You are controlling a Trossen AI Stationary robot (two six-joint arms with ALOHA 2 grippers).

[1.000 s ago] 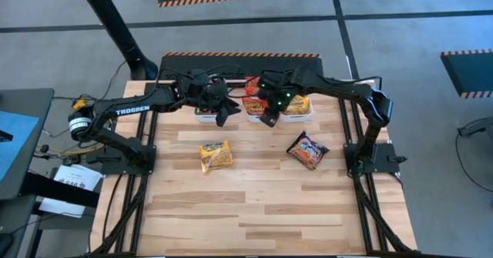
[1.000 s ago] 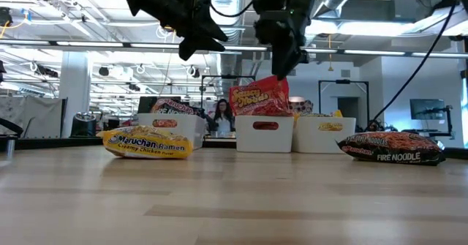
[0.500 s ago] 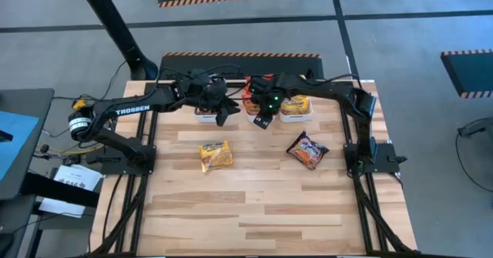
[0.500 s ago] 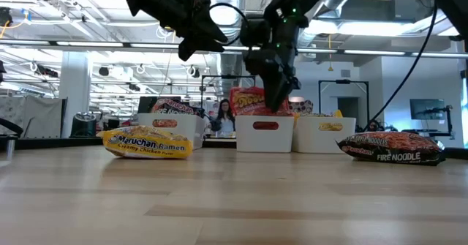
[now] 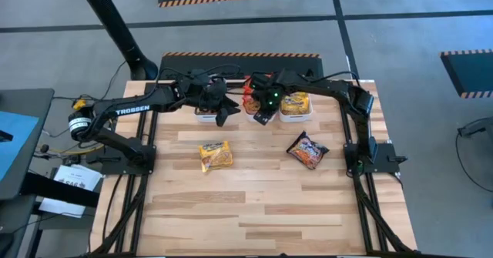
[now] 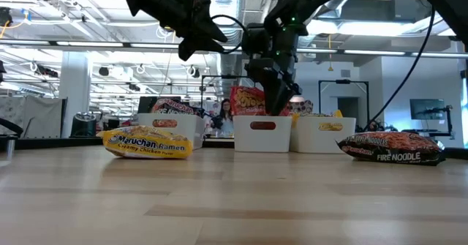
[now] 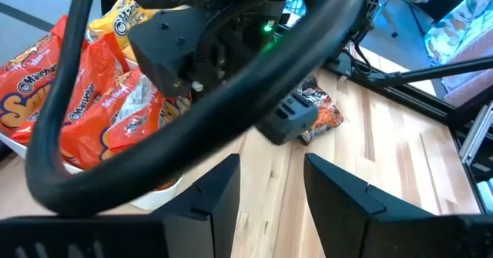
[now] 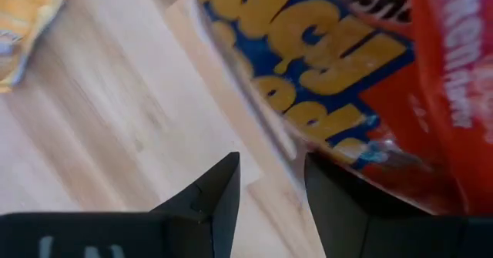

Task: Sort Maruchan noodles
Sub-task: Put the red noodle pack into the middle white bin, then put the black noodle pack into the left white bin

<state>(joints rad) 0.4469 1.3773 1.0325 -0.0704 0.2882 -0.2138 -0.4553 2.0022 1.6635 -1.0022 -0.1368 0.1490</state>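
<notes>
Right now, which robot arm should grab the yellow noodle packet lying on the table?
Probably the left gripper: it hangs open nearer the yellow packet. The right gripper, also empty, sits by the middle bin.

yellow packet (image 5: 216,155) flat, mid-table | dark packet (image 5: 307,150) flat, rightward | red packets (image 5: 252,98) upright in bin

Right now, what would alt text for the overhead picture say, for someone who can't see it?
Two dark robot arms reach over three white bins of ramen packets at the far edge of a wooden table, left end effector and right end effector side by side. A yellow packet and a dark red packet lie loose nearer the middle.
</notes>
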